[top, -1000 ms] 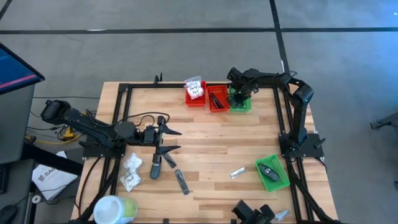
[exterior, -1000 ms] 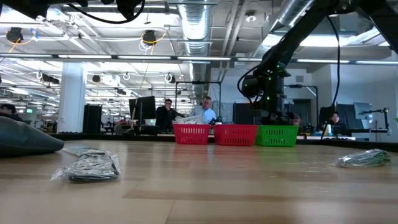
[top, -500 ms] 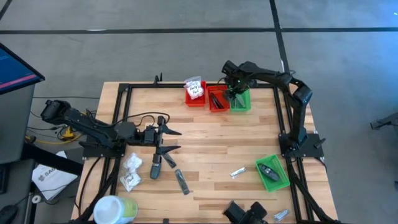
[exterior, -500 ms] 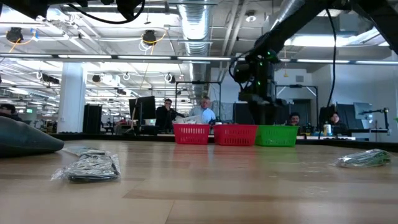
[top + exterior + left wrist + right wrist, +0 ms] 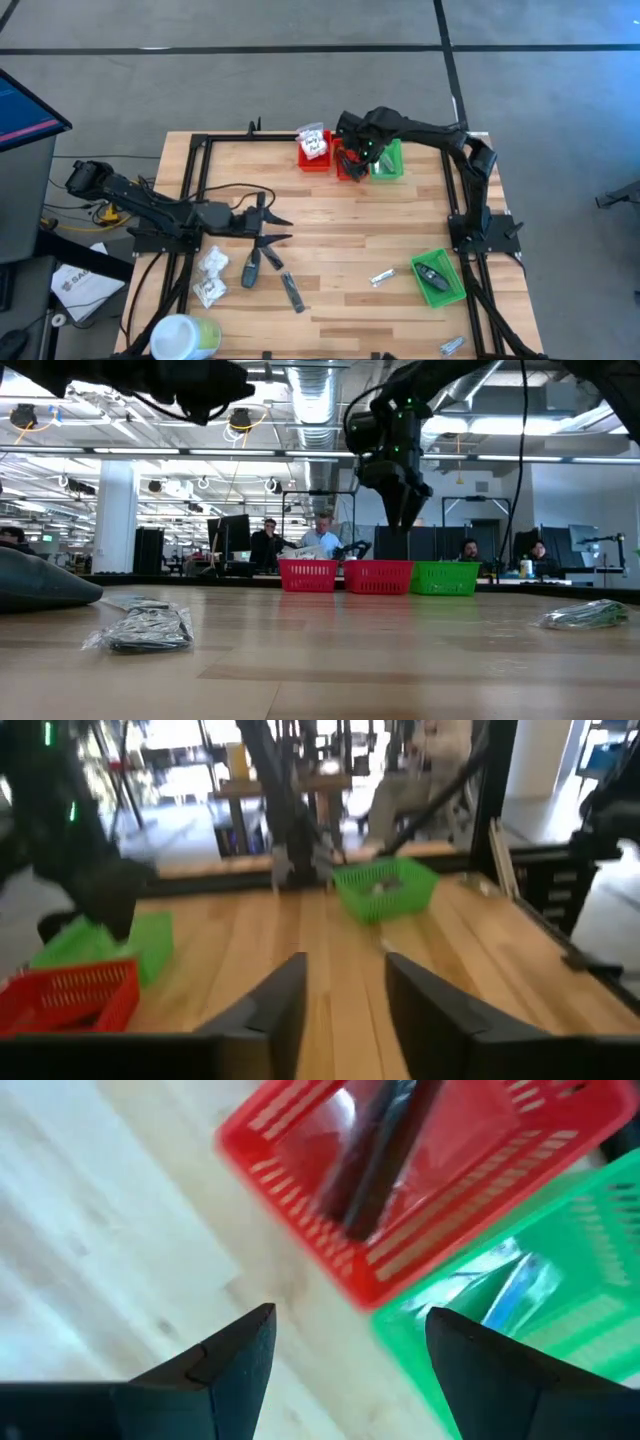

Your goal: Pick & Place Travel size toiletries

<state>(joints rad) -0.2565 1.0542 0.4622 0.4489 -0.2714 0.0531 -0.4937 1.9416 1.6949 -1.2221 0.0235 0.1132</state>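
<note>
Spanning most of the high view, the wooden counter [image 5: 340,230] carries everything, framed by black rails. The right arm reaches from the right edge toward the upper middle, its right claw [image 5: 352,143] hanging above the middle red bin [image 5: 348,165], fingers spread with nothing between them; its wrist view shows dark sticks [image 5: 375,1155] lying in that bin and a clear packet [image 5: 515,1285] in the green bin [image 5: 387,160] just beside it. The left arm lies along the left side, the left claw [image 5: 272,228] held at mid-left, its fingers parted and holding nothing. A big white-and-green tub [image 5: 182,337] stands at the lower left corner. A second green bin [image 5: 438,277] sits at the lower right with a dark item inside. Another red bin [image 5: 313,148] at upper centre holds a white packet. Two white crinkly packets [image 5: 210,275] lie at lower left, near two dark grey sticks [image 5: 250,270] [image 5: 291,292] below the left claw. A tiny silvery sachet [image 5: 382,276] lies left of the lower green bin.
</note>
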